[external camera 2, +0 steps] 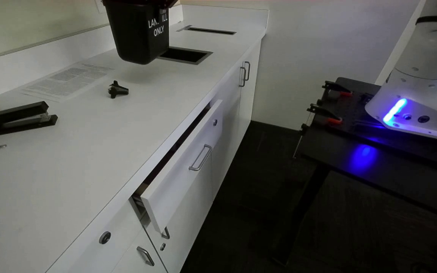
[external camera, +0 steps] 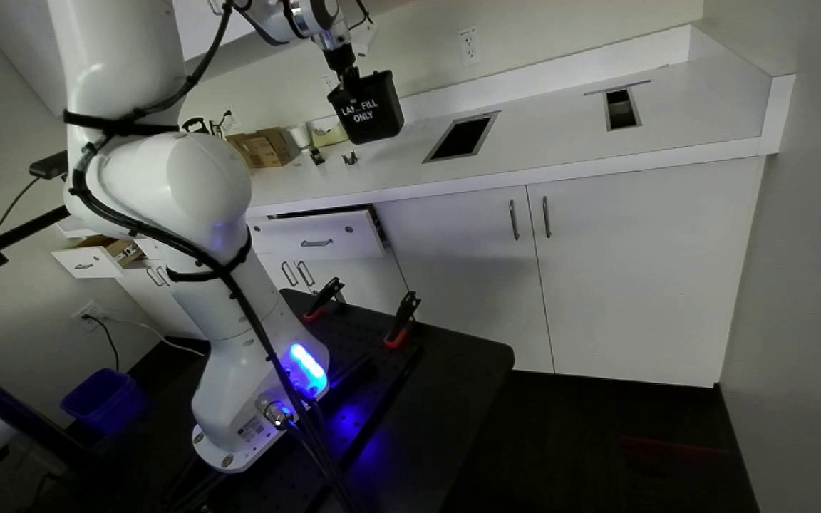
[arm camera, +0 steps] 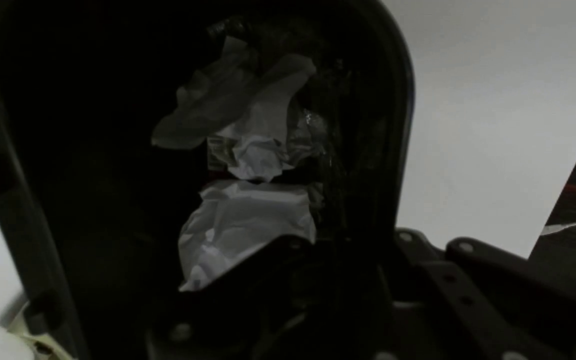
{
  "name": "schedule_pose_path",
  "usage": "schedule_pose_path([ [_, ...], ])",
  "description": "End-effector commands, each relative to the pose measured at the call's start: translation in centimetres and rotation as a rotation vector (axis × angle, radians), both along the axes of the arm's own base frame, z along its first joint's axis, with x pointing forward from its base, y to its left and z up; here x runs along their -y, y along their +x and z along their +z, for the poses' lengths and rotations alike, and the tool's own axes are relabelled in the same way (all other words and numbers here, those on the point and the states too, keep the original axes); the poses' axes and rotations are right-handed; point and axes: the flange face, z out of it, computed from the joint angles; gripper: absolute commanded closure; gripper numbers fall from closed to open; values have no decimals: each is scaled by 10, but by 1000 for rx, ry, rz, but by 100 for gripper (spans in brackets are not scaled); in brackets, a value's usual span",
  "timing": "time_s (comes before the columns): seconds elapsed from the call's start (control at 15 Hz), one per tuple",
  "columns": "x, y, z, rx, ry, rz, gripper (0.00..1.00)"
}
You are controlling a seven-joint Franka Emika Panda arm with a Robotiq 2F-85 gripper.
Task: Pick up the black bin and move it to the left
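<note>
"In an exterior view, what do we see at the right edge of the table (external camera: 546, 142)?"

"A pale wall (external camera: 809, 235); beneath the front edge we see a drawer (external camera: 279, 239) partly out, closed cupboards (external camera: 638, 256), and dark floor (external camera: 596, 427)."

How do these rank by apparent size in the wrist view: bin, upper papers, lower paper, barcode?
1. Bin, even cut off by the frame
2. Upper papers and lower paper: too alike to rank; the gripper covers some of the latter
3. Barcode, easily smallest
</note>
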Motion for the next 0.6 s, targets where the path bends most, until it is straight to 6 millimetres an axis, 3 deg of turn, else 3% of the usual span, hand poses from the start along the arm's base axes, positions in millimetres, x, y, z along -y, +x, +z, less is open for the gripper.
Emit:
schedule_pose_path([
  [0.0,-9,18,-11,-14,16,-16,99],
  [0.53,-19,29,-42,-47,-40,-44,98],
])
